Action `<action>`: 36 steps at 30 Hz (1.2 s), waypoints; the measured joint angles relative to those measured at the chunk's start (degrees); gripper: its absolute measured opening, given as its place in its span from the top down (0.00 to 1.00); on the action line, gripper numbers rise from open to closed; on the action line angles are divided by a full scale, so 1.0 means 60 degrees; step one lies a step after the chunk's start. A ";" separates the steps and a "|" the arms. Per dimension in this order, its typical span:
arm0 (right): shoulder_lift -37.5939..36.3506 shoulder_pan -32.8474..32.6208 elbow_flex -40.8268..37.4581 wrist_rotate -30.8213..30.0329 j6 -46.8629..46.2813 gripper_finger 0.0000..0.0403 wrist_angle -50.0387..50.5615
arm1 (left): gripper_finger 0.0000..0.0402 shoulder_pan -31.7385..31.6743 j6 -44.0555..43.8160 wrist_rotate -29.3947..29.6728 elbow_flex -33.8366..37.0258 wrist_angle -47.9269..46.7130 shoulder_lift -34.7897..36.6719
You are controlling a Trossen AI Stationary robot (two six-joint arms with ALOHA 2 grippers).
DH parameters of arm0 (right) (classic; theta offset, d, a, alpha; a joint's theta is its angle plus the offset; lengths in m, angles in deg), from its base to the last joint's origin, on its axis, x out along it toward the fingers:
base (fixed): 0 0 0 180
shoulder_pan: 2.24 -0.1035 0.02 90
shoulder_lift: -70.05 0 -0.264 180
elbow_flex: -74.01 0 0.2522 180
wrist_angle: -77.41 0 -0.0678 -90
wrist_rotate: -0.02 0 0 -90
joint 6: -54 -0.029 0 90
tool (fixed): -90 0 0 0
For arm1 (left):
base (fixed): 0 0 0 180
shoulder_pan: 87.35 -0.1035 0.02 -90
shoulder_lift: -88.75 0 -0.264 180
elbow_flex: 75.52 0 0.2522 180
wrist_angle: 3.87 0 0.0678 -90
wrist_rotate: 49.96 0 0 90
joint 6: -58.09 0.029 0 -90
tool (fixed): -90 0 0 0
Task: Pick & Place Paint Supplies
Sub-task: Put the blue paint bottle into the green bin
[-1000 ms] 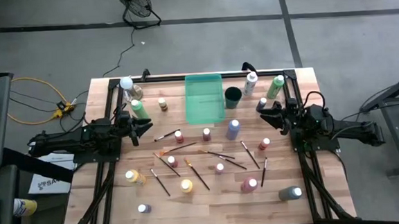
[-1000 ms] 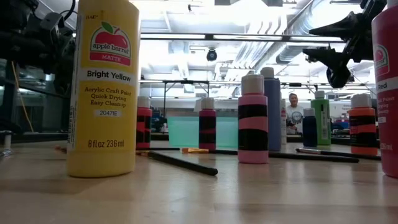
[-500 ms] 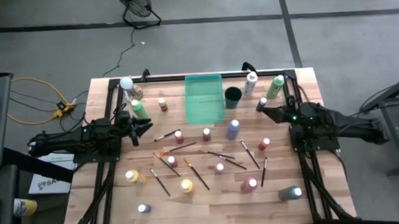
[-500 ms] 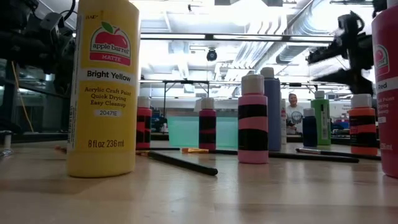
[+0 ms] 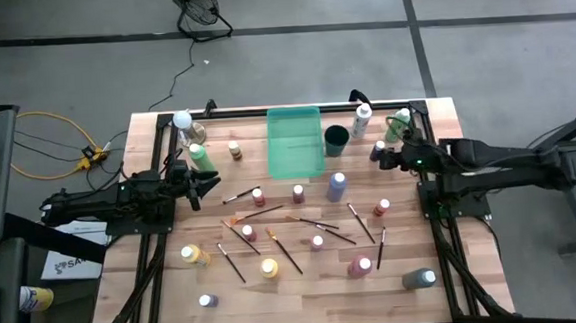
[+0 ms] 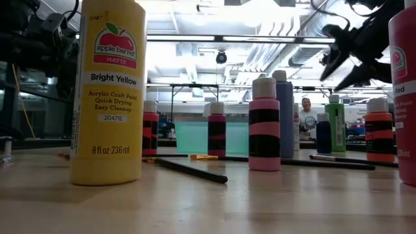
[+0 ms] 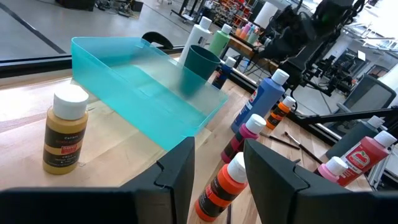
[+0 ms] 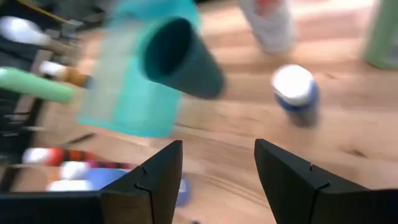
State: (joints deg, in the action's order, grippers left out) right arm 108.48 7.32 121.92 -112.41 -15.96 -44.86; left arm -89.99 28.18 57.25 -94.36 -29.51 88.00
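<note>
High view: my right gripper (image 5: 386,156) sits beside the small blue bottle (image 5: 376,149) at the table's (image 5: 306,296) far right; my left gripper (image 5: 195,184) waits at the left edge. Bottles and brushes lie scattered mid-table, near the teal tray (image 5: 296,141).

Low view: right jaws spread, empty.

Left wrist: fingers (image 7: 176,168) apart, nothing between.

Right wrist: fingers (image 8: 160,169) wide, blue bottle (image 8: 295,92) ahead, dark cup (image 8: 180,57) beyond.

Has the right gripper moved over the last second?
Yes. In the high view the right gripper has swung toward the table's far edge, closing on the small blue bottle near the dark cup; its jaws stand open.
</note>
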 joint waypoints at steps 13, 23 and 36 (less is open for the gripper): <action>0.1035 0.0175 -0.0048 -0.1011 0.3780 0.52 -0.0535 | 0.66 0.0002 0.0000 -0.0004 0.0000 0.0004 0.0000; 0.1777 0.1178 0.0686 0.0732 0.8925 0.52 -0.0303 | 0.66 0.0002 -0.0002 -0.0004 0.0000 0.0007 0.0000; 0.2517 0.2836 0.0685 0.0849 0.8337 0.52 -0.0049 | 0.66 0.0003 -0.0001 0.0000 0.0000 0.0011 0.0000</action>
State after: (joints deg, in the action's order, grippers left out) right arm 123.58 24.33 126.03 -107.32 34.07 -45.15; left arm -89.97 28.18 57.25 -94.36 -29.45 88.00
